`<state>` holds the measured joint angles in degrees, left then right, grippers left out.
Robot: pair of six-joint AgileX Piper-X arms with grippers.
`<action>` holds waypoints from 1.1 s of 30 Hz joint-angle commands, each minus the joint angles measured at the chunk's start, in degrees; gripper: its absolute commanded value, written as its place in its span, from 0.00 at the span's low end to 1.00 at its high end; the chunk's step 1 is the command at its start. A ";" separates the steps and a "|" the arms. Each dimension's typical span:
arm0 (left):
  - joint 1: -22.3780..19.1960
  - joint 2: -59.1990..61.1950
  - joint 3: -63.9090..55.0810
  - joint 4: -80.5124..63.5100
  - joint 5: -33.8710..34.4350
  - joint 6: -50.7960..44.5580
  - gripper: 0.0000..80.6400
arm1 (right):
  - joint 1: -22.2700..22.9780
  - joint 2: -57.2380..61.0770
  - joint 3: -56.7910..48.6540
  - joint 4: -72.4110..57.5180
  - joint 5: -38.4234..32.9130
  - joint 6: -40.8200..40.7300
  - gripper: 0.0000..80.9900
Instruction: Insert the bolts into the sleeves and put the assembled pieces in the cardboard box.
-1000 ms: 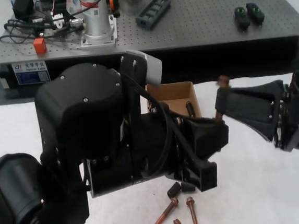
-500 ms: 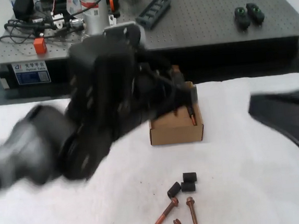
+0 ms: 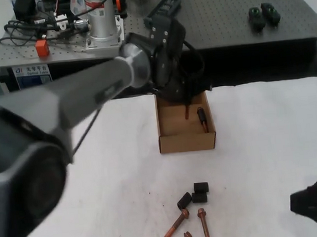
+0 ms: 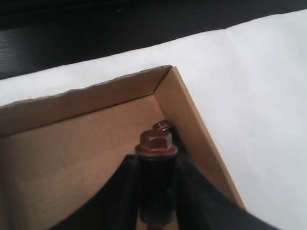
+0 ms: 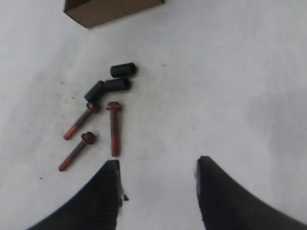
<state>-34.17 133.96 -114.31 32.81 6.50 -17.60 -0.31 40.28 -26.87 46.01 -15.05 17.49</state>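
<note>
Left gripper (image 4: 155, 165) pinched a bolt (image 4: 155, 143) with a sleeve (image 4: 153, 191) on its shank, head clear of the fingertips. It hung over the box (image 4: 192, 120) by a corner, just beside a finished piece (image 4: 163, 125) lying inside. Right gripper (image 5: 158, 191) was spread and empty above the cloth (image 5: 230, 72); ahead of it three loose bolts (image 5: 113, 127) and three sleeves (image 5: 123, 70) lay close together.

There are three loose copper-coloured metal bolts (image 5: 114, 128) (image 5: 79, 127) (image 5: 76, 152), three short black tube sleeves (image 5: 123, 70) (image 5: 117, 85) (image 5: 94, 90), one brown cardboard box (image 3: 187, 141), and two bolts pushed into sleeves (image 4: 154, 143) (image 4: 163, 125).
</note>
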 commanded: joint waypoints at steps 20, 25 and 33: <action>0.97 0.09 -6.17 7.00 1.81 1.58 0.35 | 17.31 37.63 -15.11 -13.58 6.66 -5.96 0.45; 2.80 -8.33 -6.17 16.04 -5.05 7.86 0.35 | 22.84 46.21 -19.80 -13.32 8.62 -5.95 0.45; 5.16 -14.19 -4.80 22.28 -6.13 11.70 0.35 | 28.28 56.51 -23.84 -13.31 11.88 -5.95 0.45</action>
<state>-29.52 121.25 -120.39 51.08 1.40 -7.37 25.28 91.23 -47.90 32.93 -4.96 12.04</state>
